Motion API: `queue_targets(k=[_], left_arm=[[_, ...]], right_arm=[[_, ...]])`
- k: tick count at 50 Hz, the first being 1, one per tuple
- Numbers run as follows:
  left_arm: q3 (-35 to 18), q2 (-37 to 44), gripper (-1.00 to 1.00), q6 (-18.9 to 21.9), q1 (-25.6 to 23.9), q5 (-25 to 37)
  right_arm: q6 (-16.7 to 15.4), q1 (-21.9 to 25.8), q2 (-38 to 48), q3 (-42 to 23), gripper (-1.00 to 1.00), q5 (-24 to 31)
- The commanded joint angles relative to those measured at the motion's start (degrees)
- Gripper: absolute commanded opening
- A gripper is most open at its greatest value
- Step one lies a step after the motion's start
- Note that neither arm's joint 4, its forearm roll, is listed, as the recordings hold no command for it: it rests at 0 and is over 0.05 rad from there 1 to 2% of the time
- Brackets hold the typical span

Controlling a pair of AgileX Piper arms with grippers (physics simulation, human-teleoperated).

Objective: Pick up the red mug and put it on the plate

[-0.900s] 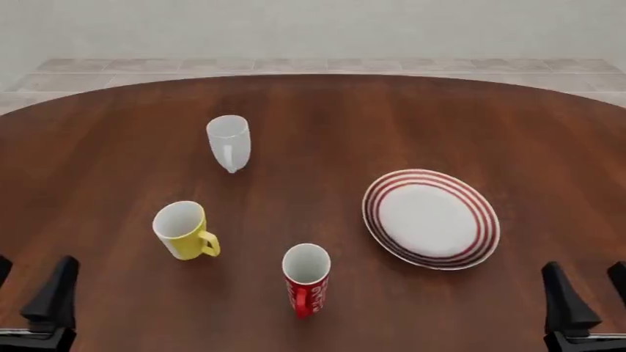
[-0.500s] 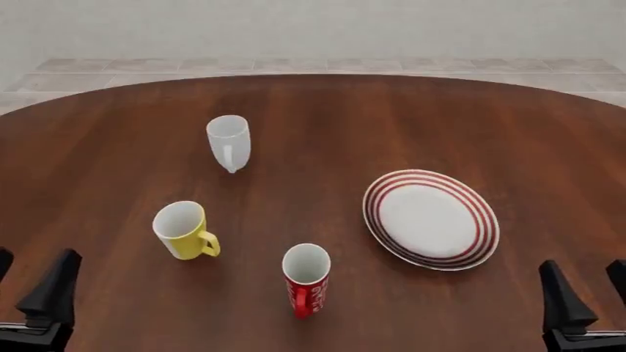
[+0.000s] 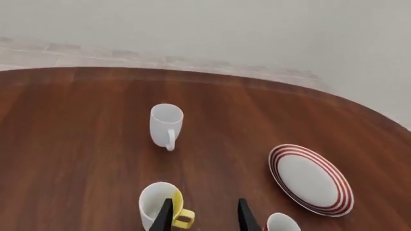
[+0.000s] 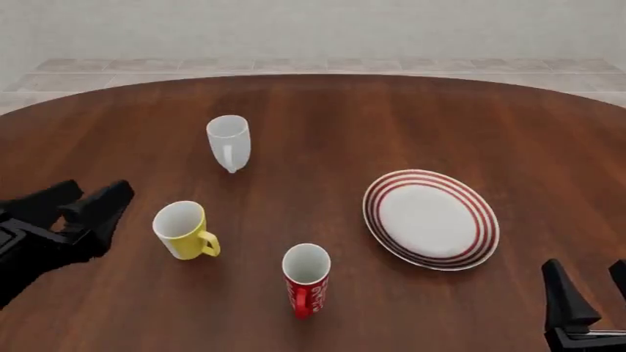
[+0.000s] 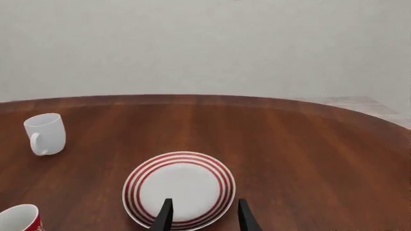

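Left wrist view: the left gripper (image 3: 204,216) shows two dark fingertips with a clear gap, nothing between them — parted and empty. Just past the tips sits the yellow mug (image 3: 160,211), partly behind one finger; the red mug (image 3: 282,224) is only a white rim w/ a sliver of red at the frame edge, off to one side of the finger line. The white mug (image 3: 166,125) stands farther off, and the plate (image 3: 311,179) lies beside the red mug.

Front view: the left gripper (image 4: 83,202) is out over the table (image 4: 313,110) near its left edge, jaws apart, close to the yellow mug (image 4: 183,229) but not touching. The red mug (image 4: 306,279) stands upright near the front centre, well apart from that gripper (the yellow mug is roughly between them). The plate (image 4: 430,218) lies right of and a little beyond the red mug. The right gripper (image 4: 585,290) sits low at the right corner, fingers spread, also empty.

Right wrist view: the right gripper (image 5: 204,214) has its tips parted over the plate's (image 5: 179,189) near rim; the red mug (image 5: 20,219) peeks in at the corner.

Step in hand, I'd judge: approach — no grasp yet. Next calls for one arm to line its open fingers on the yellow mug's body, clear of the red one.
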Motion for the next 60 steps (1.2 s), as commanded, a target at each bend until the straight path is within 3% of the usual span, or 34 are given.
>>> queue_targets(k=[1, 3, 4, 5, 7, 11, 13, 14, 16, 22, 36, 50, 60], left_arm=[[-7.46, 6.92, 1.00, -8.76, -11.59, 3.09], [-7.56, 5.53, 1.00, -10.52, -11.04, 3.29], [-8.58, 6.61, 1.00, -9.16, -12.39, 3.63], [-7.92, 5.45, 1.00, -11.94, -10.63, 3.90], [-8.15, 5.90, 1.00, -13.57, -10.45, 4.40], [-11.53, 7.63, 1.00, -8.96, -14.88, 5.52], [-11.93, 8.86, 1.00, -10.46, -17.01, 5.41], [-12.82, 8.82, 1.00, -7.99, -17.15, 6.15], [-13.34, 9.90, 1.00, -9.50, -19.99, 5.63], [-13.17, 12.87, 1.00, -12.23, -22.20, 5.15], [-13.98, 21.48, 1.00, -8.91, -30.03, 1.34], [-12.92, 24.63, 1.00, -7.83, -28.84, 2.07], [-10.21, 25.91, 1.00, -9.69, -28.16, 0.22]], right_arm=[[0.37, -0.40, -0.77, -0.11, 1.00, 0.49], [0.40, -0.42, -0.80, -0.16, 1.00, 0.52], [0.37, -0.39, -0.80, -0.17, 1.00, 0.51], [0.39, -0.40, -0.81, -0.06, 1.00, 0.43], [0.37, -0.44, -0.70, -0.13, 1.00, 0.34], [0.40, -0.51, -1.07, -0.11, 1.00, 0.59], [0.43, -0.61, -1.14, -0.20, 1.00, 0.65], [0.41, -0.66, -1.22, -0.23, 1.00, 0.70], [0.40, -0.72, -1.36, -0.25, 1.00, 0.77], [0.37, -0.78, -1.50, -0.05, 1.00, 0.60], [0.60, -1.02, -1.54, 0.00, 1.00, 0.36], [1.12, -1.13, -1.37, 0.07, 1.00, 0.20], [1.40, -1.22, -1.42, 0.00, 1.00, 0.26]])
